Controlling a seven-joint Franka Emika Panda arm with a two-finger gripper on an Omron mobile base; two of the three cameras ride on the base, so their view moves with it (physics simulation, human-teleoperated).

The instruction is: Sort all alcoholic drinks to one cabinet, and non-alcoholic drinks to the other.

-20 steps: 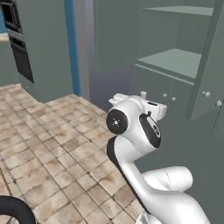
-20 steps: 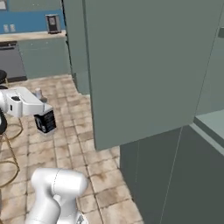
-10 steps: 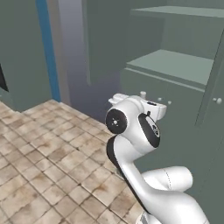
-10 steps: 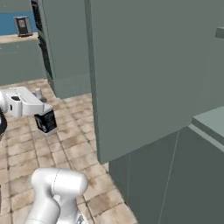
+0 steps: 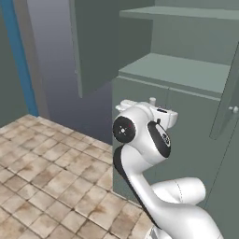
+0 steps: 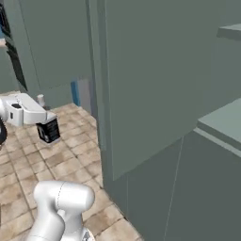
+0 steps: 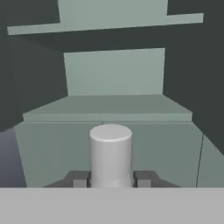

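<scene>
The base has swung round since a second ago: the tiled floor [image 5: 51, 186] has slid left and the open cabinet [image 5: 186, 70] now fills the picture ahead. In the left base view the arm's wrist partly hides the hand. The right base view shows the gripper [image 6: 47, 127] at far left, closed on the black-labelled bottle [image 6: 49, 131], which hangs below it over the floor, well short of the cabinet. The hand view shows the bottle's grey cap [image 7: 110, 153] clamped between both fingertips [image 7: 78, 178], facing the shelf [image 7: 109, 109].
</scene>
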